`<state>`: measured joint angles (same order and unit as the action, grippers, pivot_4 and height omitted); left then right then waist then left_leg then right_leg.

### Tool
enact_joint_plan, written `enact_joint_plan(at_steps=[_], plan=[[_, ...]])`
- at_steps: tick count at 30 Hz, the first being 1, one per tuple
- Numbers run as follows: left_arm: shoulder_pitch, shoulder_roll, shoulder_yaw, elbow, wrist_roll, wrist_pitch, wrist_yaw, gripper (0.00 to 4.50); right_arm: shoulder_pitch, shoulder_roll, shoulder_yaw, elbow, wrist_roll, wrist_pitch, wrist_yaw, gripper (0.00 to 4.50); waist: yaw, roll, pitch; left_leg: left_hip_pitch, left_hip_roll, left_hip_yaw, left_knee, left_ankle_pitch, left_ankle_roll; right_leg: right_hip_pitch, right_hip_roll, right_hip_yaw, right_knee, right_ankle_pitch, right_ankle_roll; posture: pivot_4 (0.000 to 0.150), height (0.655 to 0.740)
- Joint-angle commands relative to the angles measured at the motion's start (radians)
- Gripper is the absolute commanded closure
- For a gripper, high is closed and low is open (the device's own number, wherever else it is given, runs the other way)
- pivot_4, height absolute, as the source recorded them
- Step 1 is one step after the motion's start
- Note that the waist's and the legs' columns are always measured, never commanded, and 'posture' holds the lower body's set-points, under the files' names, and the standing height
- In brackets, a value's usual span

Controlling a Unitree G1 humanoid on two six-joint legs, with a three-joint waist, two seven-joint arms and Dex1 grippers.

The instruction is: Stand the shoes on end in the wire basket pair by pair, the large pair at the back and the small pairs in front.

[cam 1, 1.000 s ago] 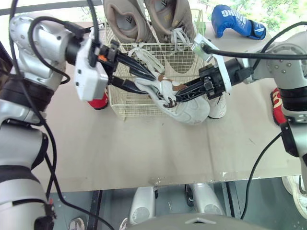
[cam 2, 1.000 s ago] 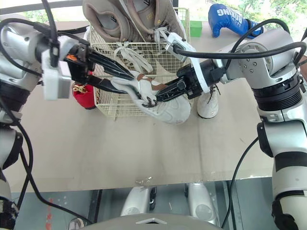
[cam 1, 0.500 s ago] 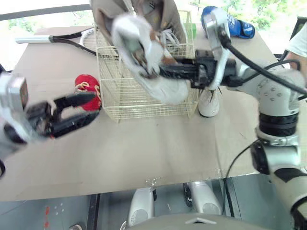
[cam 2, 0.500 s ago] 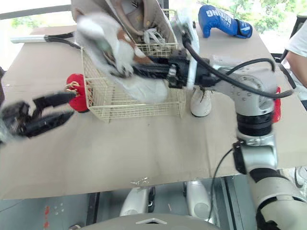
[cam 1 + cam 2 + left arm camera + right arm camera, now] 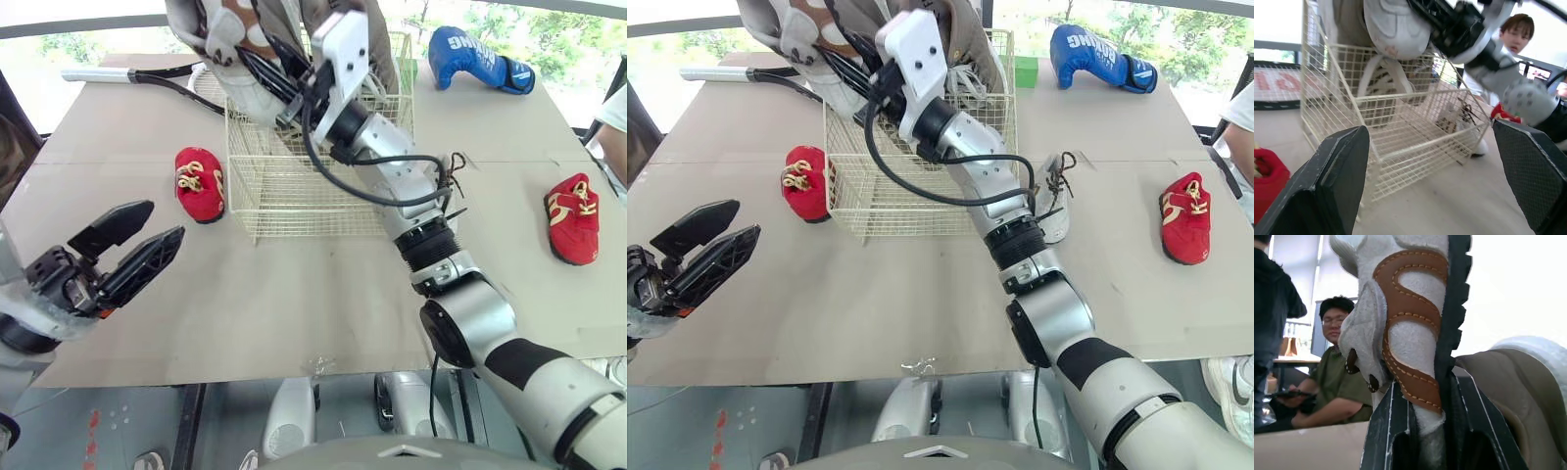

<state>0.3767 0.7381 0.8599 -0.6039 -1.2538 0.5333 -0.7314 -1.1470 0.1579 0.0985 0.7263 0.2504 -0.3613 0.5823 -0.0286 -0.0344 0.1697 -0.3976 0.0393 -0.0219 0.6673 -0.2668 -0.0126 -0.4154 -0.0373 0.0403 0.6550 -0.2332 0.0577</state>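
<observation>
My right gripper (image 5: 263,69) is shut on a white shoe with brown trim (image 5: 230,44), held high over the back left corner of the wire basket (image 5: 313,191). In the right wrist view the shoe (image 5: 1410,323) is pinched between the fingers (image 5: 1388,431). Large tan shoes (image 5: 965,34) stand on end at the back of the basket. The matching white shoe (image 5: 1052,196) lies just right of the basket. One small red shoe (image 5: 199,182) sits left of the basket, another red shoe (image 5: 571,215) far right. At the front left my left gripper (image 5: 132,245) is open and holds nothing.
A blue boxing glove (image 5: 480,59) lies at the back right of the table. A racket (image 5: 127,76) lies at the back left behind the basket. People sit and stand beyond the table in the wrist views. Bare tabletop (image 5: 294,294) spreads in front of the basket.
The left gripper let go of the white shoe and pulled back to the front left, open. The right gripper lifted the shoe from the basket's front to above its back left. The camera shifted.
</observation>
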Motion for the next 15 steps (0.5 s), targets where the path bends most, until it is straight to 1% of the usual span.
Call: enact_joint_plan(at_steps=[1,6,13,15], plan=[[-0.001,-0.007,0.039,-0.034,-0.02,-0.017,0.022,0.16,-0.038,0.07,-0.051,0.154,0.002,-0.152,0.0,4.4,-0.002,0.0,0.0,0.001,0.0,0.0,0.0,0.0,0.0,0.001,0.0,0.0,0.0,0.0,0.0,0.15,0.74],[-0.006,-0.016,0.034,-0.047,-0.012,-0.027,0.044,0.16,-0.02,0.099,-0.063,0.318,0.009,-0.26,0.04,4.4,-0.001,0.0,0.0,0.006,0.0,-0.001,0.0,-0.001,0.001,0.006,0.0,-0.001,0.001,-0.001,-0.001,0.15,0.74],[-0.001,-0.032,0.012,-0.064,0.008,-0.04,0.054,0.16,-0.012,0.119,-0.083,0.43,0.013,-0.28,0.101,4.4,-0.004,0.0,0.0,0.009,0.0,-0.002,0.0,-0.001,0.001,0.008,0.0,-0.001,0.002,-0.002,-0.003,0.15,0.74],[0.0,-0.033,0.008,-0.066,0.011,-0.041,0.052,0.16,-0.012,0.114,-0.082,0.456,-0.002,-0.269,0.103,4.4,-0.004,0.0,0.0,0.013,0.0,-0.002,-0.001,-0.001,0.001,0.012,0.0,-0.001,0.001,-0.002,-0.004,0.15,0.74]])
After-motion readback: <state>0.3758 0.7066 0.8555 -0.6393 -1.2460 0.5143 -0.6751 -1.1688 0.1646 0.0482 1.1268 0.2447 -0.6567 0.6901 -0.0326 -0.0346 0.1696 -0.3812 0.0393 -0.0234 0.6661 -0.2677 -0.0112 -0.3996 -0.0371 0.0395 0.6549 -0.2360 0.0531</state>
